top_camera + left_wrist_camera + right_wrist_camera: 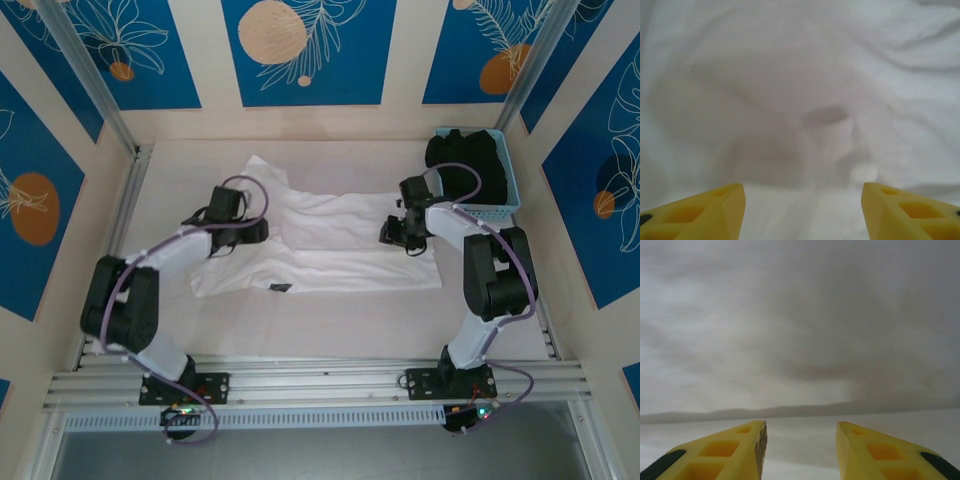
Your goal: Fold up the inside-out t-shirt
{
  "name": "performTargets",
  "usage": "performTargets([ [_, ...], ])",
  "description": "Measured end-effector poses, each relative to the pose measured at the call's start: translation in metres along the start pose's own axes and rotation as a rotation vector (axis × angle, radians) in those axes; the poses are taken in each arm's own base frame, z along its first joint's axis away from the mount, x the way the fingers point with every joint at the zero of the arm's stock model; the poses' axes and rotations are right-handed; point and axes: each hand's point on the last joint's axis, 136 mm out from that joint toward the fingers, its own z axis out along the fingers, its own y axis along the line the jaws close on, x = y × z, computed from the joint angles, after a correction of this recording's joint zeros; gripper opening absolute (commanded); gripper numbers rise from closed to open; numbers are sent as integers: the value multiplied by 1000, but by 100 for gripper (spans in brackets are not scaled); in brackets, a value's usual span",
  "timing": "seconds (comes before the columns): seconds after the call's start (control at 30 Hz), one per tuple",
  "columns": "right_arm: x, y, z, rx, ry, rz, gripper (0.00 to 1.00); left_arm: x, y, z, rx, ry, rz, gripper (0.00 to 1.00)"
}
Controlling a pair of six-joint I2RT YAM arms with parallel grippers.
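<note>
The white inside-out t-shirt (330,245) lies spread and wrinkled across the middle of the table, with a small dark tag (280,288) near its front edge. My left gripper (250,232) sits low over the shirt's left side, open, its yellow fingers (715,212) wide apart above white cloth (805,100). My right gripper (398,232) hovers over the shirt's right side, open too, with the yellow fingers (740,452) apart just above smooth cloth (800,340). Nothing is held between either pair of fingers.
A light blue basket (505,195) holding a black garment (465,160) stands at the back right, just behind my right arm. Bare table (330,320) runs between the shirt and the front rail. Aluminium frame posts stand at the back corners.
</note>
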Motion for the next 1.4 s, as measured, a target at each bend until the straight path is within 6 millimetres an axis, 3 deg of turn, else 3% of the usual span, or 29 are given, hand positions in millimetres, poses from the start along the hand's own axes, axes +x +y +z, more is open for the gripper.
performTargets([
  [0.1,11,-20,10,35,76,59,41,39,38,-10,-29,35,-133,63],
  [0.17,13,-21,10,22,91,75,41,74,64,-15,-68,77,-224,65],
  [0.23,21,-21,10,7,111,85,40,103,77,-24,-98,106,-275,66],
  [0.53,83,-29,-13,-19,200,144,43,128,78,-68,-97,45,-364,69],
  [0.6,77,-25,-20,-16,160,117,46,118,80,-75,-106,-3,-361,72],
  [0.7,40,-15,-30,-18,52,81,49,87,77,-77,-115,-39,-352,73],
  [0.87,-58,-27,-32,74,-145,79,48,-10,62,-49,-70,-132,-318,73],
  [0.93,-81,-39,-23,136,-174,78,48,-33,57,-40,-47,-166,-305,73],
  [1.03,-95,-61,-5,237,-166,69,48,-55,53,-27,-22,-189,-297,73],
  [1.13,-96,-75,9,310,-134,55,49,-67,50,-12,-8,-189,-290,72],
  [1.4,-108,-88,13,395,-116,22,49,-73,53,24,-8,-144,-269,72],
])
